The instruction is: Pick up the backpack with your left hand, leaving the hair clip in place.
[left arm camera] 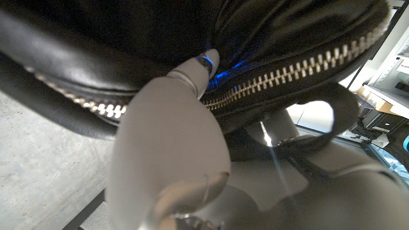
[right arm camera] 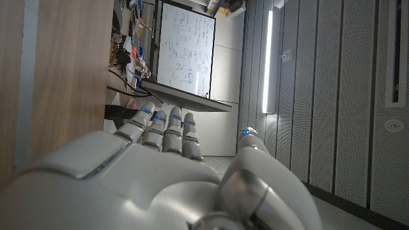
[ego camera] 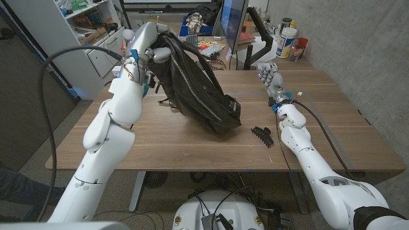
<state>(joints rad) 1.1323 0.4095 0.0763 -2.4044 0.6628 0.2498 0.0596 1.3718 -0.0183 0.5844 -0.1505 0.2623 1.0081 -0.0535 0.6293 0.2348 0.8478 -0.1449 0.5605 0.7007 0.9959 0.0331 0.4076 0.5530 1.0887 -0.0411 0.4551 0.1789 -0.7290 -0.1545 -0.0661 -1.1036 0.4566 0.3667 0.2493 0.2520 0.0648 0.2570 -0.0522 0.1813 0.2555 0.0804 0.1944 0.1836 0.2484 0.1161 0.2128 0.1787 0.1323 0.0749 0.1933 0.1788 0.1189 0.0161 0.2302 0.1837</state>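
Backpack point(ego camera: 195, 86) is gripped at its top by the left hand point(ego camera: 148, 43) and hangs below it, long axis slanting down to the desk point(ego camera: 192, 144), bottom corner possibly touching. Hair clip point(ego camera: 262, 135) lies nearer the right hand point(ego camera: 271, 80), whose fingers are apart and empty.

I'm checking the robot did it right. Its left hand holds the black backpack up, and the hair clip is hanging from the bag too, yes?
Not quite. The left hand does hold the backpack, but the head view shows the hair clip lying on the table beside it.
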